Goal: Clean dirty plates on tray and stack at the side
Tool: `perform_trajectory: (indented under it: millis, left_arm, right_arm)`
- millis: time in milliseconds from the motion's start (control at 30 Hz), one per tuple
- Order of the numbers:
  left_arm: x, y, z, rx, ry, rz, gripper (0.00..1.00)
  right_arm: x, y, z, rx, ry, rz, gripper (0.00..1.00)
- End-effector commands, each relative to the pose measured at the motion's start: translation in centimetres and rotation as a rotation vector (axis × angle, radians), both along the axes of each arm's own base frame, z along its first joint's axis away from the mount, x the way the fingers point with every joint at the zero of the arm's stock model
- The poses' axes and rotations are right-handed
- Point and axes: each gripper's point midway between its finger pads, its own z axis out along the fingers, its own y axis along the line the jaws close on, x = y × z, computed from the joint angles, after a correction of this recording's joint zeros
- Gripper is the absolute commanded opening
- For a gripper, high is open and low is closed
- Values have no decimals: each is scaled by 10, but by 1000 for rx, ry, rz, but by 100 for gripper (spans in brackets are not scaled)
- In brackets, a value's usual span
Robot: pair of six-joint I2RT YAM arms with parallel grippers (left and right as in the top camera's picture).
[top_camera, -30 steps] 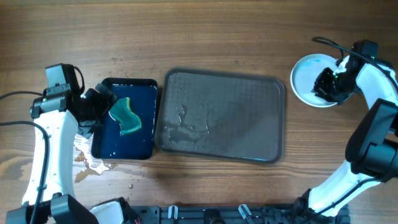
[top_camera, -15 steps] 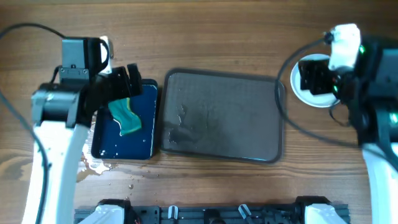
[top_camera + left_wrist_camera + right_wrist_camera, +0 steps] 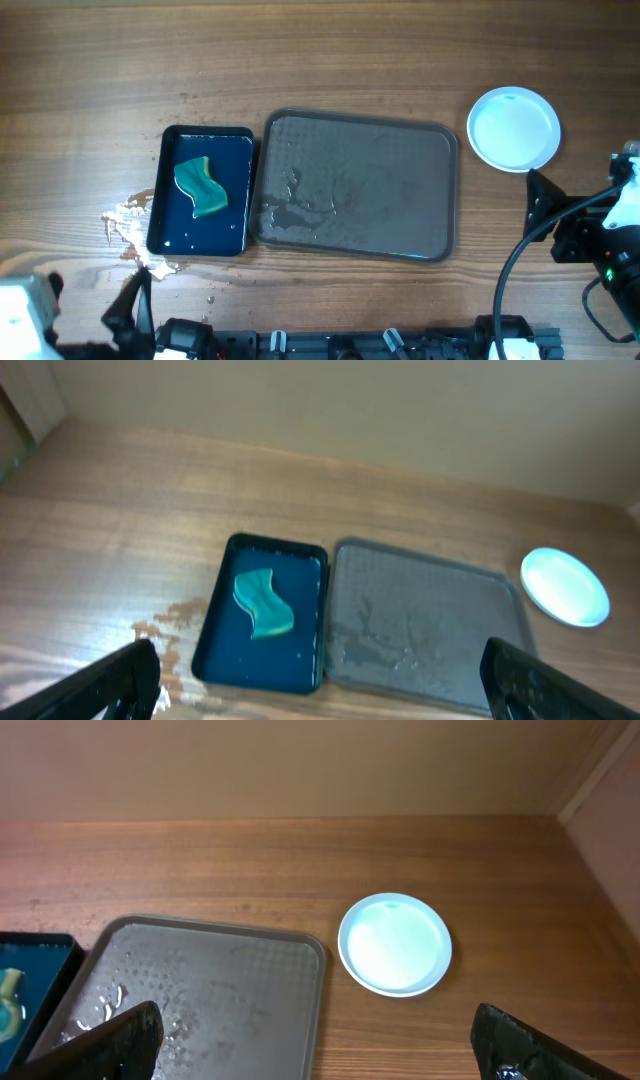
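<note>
As sponge (image 3: 201, 187) sits in black tray (image 3: 228, 218), plate (image 3: 514, 128) apart

This looks like a robotics lab bench: a bare wood-grain table (image 3: 300, 60) against a plain beige wall (image 3: 280, 760), a black mounting rail (image 3: 340, 346) along its near edge, a loose black cable (image 3: 508, 268), and a dark grey textured rectangular tray (image 3: 380, 190) set out on it.

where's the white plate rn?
Overhead view: the white plate sits on the wooden table at the right, just off the upper-right corner of the grey tray, not on it.
</note>
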Motion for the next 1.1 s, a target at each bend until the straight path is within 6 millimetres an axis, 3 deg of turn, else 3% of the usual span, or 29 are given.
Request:
perform_trajectory:
  millis: [0, 233, 1067]
  left_arm:
    - [-17, 5, -9, -54, 9, 30, 100]
    - [-24, 6, -23, -39, 74, 31, 100]
    - [-24, 6, -23, -39, 73, 31, 100]
  right_arm:
    - [0, -2, 2, 13, -6, -20, 100]
    - [-14, -2, -20, 14, 99, -21, 100]
    - [-14, -2, -20, 14, 99, -21, 100]
